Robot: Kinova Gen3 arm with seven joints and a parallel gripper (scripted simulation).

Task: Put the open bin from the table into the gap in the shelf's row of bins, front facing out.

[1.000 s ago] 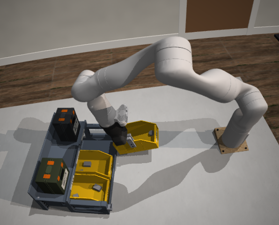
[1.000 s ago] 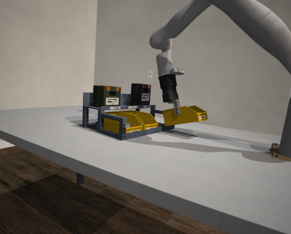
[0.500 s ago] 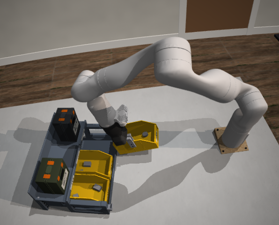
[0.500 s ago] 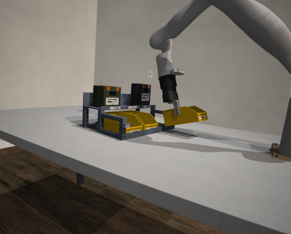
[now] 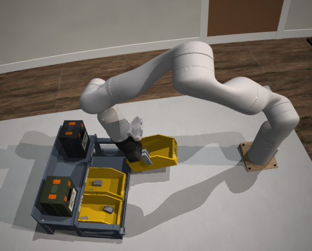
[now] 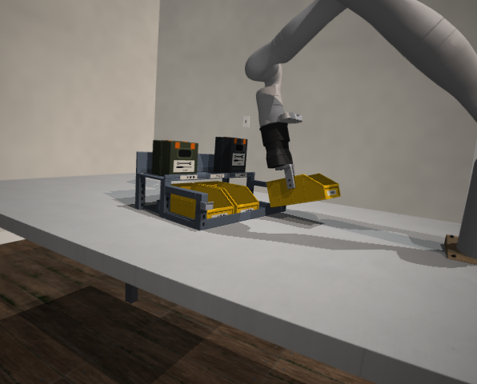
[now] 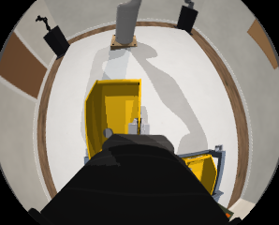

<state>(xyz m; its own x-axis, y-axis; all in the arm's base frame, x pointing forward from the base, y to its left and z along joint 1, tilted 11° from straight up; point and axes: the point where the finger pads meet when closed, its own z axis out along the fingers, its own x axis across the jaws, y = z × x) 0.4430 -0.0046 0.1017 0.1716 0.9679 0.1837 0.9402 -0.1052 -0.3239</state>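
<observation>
The yellow open bin (image 5: 163, 162) (image 6: 306, 190) (image 7: 116, 105) hangs above the table just in front of the shelf, tilted, its labelled open front higher and facing the arm's base, its back end low near the front lip (image 5: 126, 183) (image 6: 241, 218). My gripper (image 5: 147, 159) (image 6: 290, 183) (image 7: 139, 123) is shut on its side wall toward the rear. One grey part (image 7: 108, 133) shows inside, near the back; the gripper hides the rest of the bin's rear. The gap (image 5: 106, 161) is at the row's far end, beside two yellow bins (image 5: 119, 186) (image 5: 96, 217).
The raised board (image 5: 68, 168) runs behind and above the row. It carries a black case (image 5: 73, 143) (image 6: 230, 154) and a green case (image 5: 56, 193) (image 6: 174, 158). A side rail (image 5: 107, 140) bounds the gap's far side. The arm's base plate (image 5: 245, 153) is at the right.
</observation>
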